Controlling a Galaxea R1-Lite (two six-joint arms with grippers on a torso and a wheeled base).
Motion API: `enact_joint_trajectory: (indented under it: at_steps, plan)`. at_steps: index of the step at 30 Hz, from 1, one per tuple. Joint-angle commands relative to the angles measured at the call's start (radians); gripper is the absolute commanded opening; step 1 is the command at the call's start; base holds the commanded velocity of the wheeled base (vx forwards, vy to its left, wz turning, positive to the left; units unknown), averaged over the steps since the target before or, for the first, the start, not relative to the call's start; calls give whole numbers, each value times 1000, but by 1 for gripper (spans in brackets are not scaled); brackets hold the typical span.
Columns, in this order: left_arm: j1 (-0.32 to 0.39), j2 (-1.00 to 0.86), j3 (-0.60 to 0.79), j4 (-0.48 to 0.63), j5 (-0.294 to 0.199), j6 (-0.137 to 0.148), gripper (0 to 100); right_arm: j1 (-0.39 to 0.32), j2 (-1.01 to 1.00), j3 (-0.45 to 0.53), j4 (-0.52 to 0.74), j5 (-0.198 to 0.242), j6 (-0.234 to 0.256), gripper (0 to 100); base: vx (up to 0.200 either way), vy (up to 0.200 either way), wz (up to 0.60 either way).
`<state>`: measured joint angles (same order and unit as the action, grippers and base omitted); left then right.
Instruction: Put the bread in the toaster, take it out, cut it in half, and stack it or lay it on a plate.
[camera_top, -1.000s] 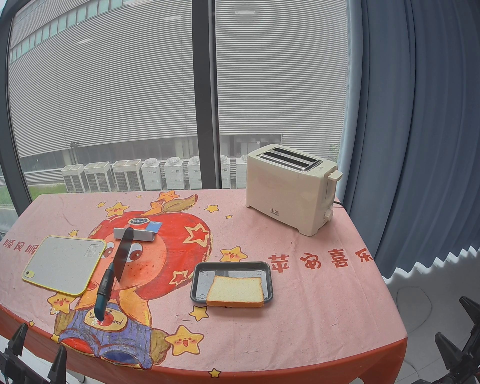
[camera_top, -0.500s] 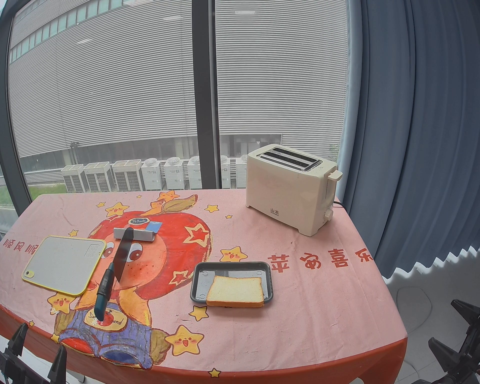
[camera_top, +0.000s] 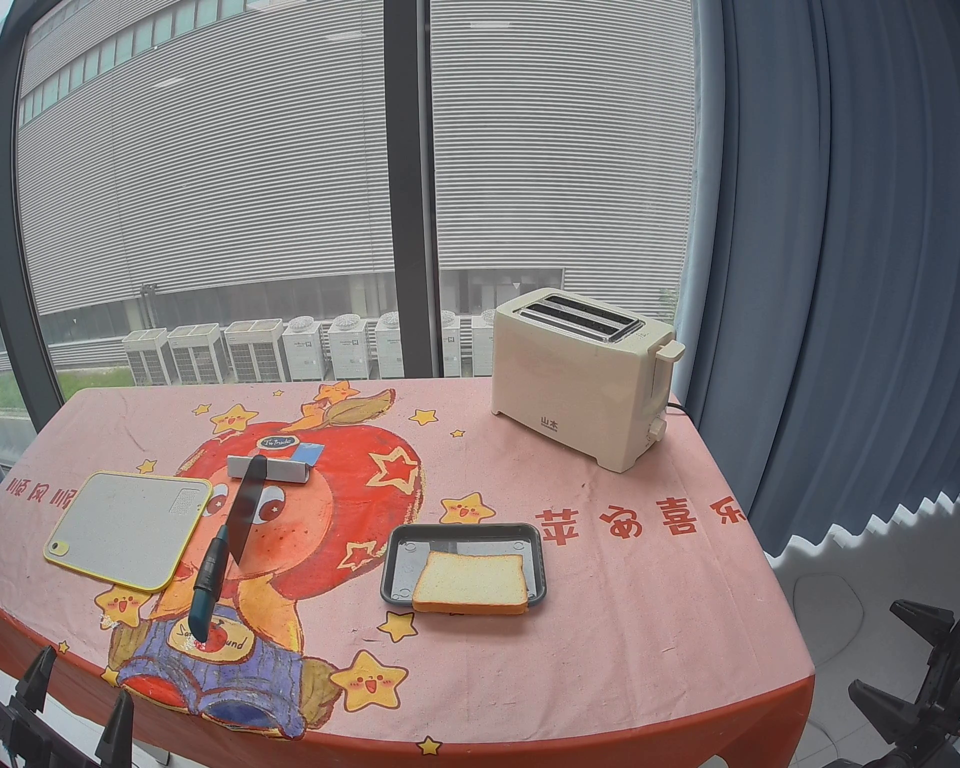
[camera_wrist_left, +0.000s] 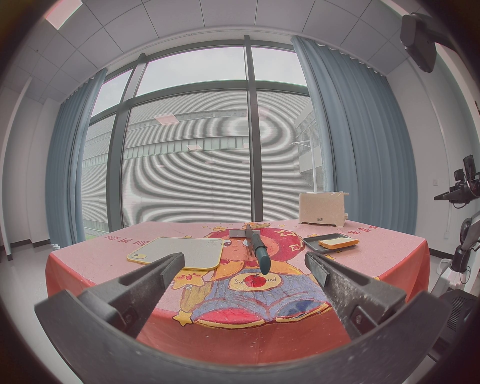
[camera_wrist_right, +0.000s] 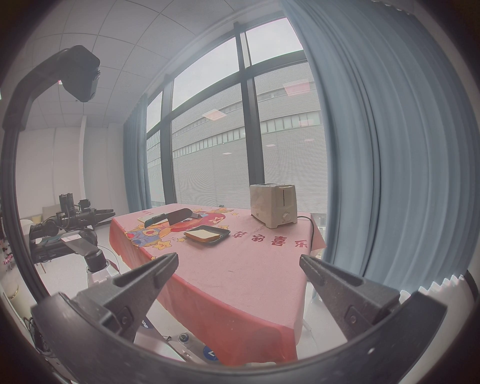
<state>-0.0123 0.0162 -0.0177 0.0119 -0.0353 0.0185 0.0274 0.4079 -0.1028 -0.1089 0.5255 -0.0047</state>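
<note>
**Jaws, left and right.** Both pairs spread wide and empty, holding nothing.

**Head view.**
- My left jaws sit low at the near left edge of the table (camera_top: 640, 620). My right jaws sit off its near right corner. Neither pair is over the tabletop.
- Bread (camera_top: 470, 583): one slice, whole, lying flat in the near part of a dark tray (camera_top: 462, 530) at mid-table.
- Toaster (camera_top: 580, 375): at the far right, both slots empty, well apart from the tray.
- Knife (camera_top: 225, 545): left of the tray, blade propped on a small rest (camera_top: 268, 468).
- Cutting board (camera_top: 125, 528): just beside the knife, farther left.

**Left wrist view.** Between my open left jaws I see the cutting board (camera_wrist_left: 180, 250) and the knife (camera_wrist_left: 259, 248) ahead. The bread (camera_wrist_left: 338, 242) and toaster (camera_wrist_left: 322, 208) are beyond, to the right-arm side.

**Right wrist view.** My right jaws gape toward the table from off its corner. The toaster (camera_wrist_right: 272, 205) stands far, with the bread (camera_wrist_right: 201, 233) in its tray nearer.

**Step in hand.** By my reading this is the first step, loading the toaster, and it is not yet begun. The slice is uncut and untoasted.

**Next move calls for.** The right arm should go, I judge, as the closer one. It must carry over the tray, come down on the slice and pinch an edge. The flat lie and the tray's rim will make that awkward. The slice must then be turned upright to enter a slot.
</note>
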Motion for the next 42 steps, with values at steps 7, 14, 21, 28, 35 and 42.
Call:
enact_joint_trajectory:
  at_steps: [7, 14, 21, 28, 35, 42]
  plan:
    - [0, -5, 15, 0, 0, 0, 100, 63, 75, -23, -2, 2, 0, 100, 0, 0, 0]
    - [0, -5, 13, 0, 0, 0, 100, 81, 94, -23, -2, 24, 0, 100, 0, 0, 0]
    - [0, -5, 15, 0, 0, 0, 100, 117, 118, -38, 0, 36, -5, 100, 0, 0, 0]
    - [0, -5, 15, 0, 0, 0, 100, 150, 167, -52, -2, 36, -6, 100, 0, 0, 0]
    - [0, -5, 15, 0, 0, 0, 100, 201, 209, -57, 0, 36, -18, 100, 0, 0, 0]
    - [0, -5, 15, 0, 0, 0, 100, 236, 259, -60, -3, 36, -20, 100, 0, 0, 0]
